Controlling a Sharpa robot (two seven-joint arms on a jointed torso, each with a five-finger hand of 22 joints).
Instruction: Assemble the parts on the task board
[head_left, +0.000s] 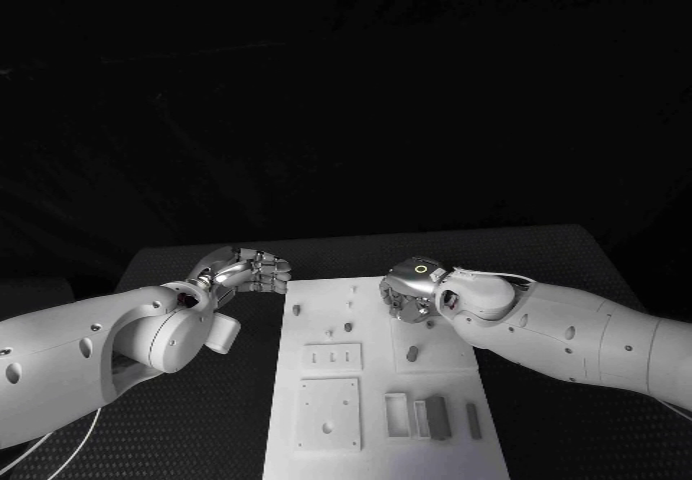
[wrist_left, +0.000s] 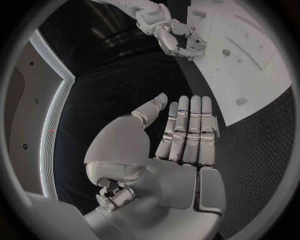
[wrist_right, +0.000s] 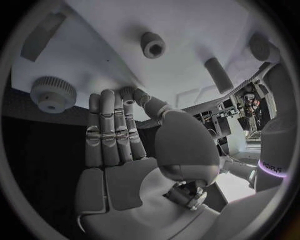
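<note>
From where I stand the job looks barely begun: the task board (head_left: 378, 380), a long white plate in the middle of the black table (head_left: 577, 250), has most of its parts lying loose on it. Toward the robot's end of the board sit pale square plates (head_left: 330, 412) and a row of small grey bars (head_left: 437, 417); nearer the middle a short grey peg (head_left: 413, 352) lies on its side. At the far end, in the right wrist view, a toothed gear (wrist_right: 52, 93) and a small round collar (wrist_right: 152, 45) rest on the board, whether seated or loose I cannot tell. The right hand (head_left: 410, 290) is down at that far end, fingers straight and together, holding nothing. The left hand (head_left: 245, 270) waits just beside the board's far corner, flat and empty too.
</note>
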